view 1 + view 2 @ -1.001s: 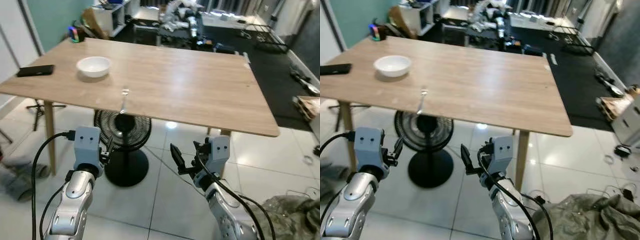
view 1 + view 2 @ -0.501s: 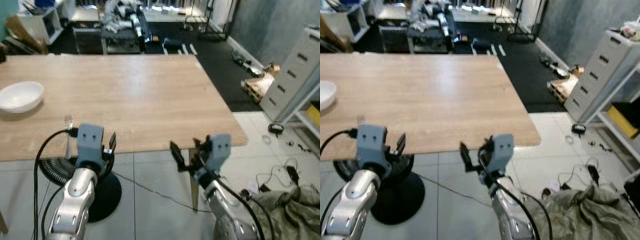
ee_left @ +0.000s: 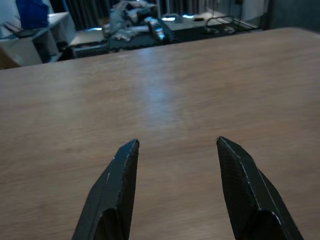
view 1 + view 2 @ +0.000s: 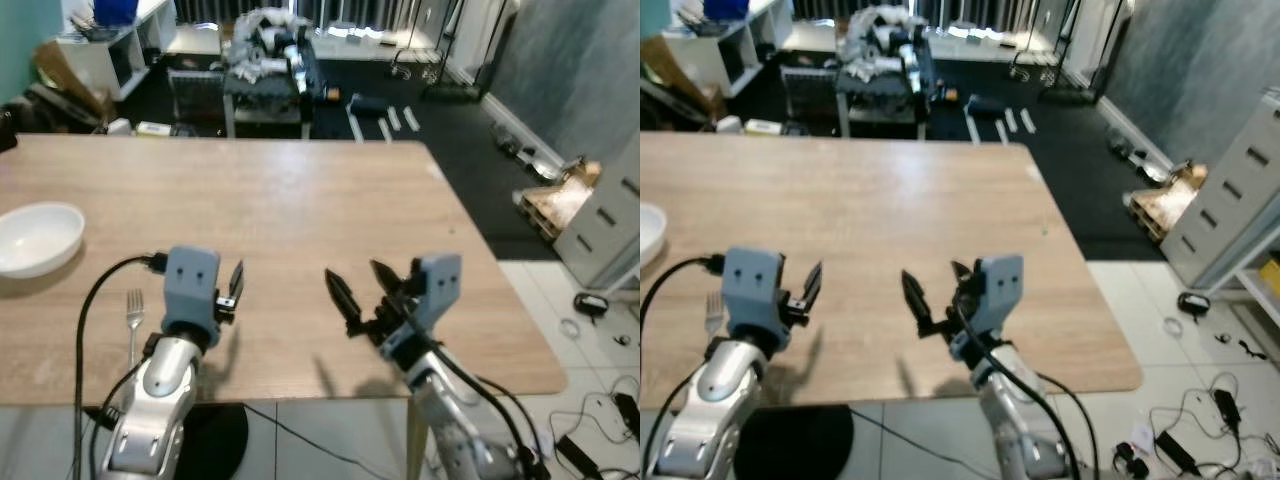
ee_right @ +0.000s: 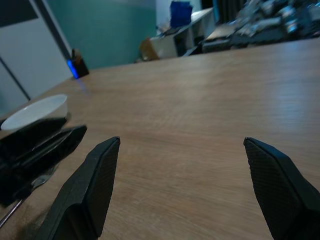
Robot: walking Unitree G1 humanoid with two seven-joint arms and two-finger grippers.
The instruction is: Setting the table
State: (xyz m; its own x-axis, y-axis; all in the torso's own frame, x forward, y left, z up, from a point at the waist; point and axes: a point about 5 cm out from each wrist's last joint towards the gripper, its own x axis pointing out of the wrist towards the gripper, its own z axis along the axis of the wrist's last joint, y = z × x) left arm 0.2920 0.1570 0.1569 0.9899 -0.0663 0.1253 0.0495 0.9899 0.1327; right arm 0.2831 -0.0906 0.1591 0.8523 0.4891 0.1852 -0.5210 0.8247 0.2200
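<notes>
Both arms are raised over the near edge of the wooden table (image 4: 300, 220). The left gripper (image 4: 232, 290) hangs just above the tabletop with its two black fingers (image 3: 117, 187) spread apart and nothing between them; the left wrist view looks along them at bare wood. The right gripper (image 4: 362, 288) is held a little higher over the table, its fingers (image 5: 87, 187) parted wide and likewise empty.

A fork (image 4: 132, 322) lies flat on the table just to the left of the left gripper, near the table's front edge, tines pointing away from the robot, apart from the fingers. A white bowl (image 4: 35, 238) sits upright further left of that gripper and farther from the robot, well apart from the fork. In the right wrist view the bowl (image 5: 36, 111) shows beyond the left gripper's dark fingers.

Past the table's far edge stand a cluttered dark bench (image 4: 265, 75) and white shelving (image 4: 95, 45)
</notes>
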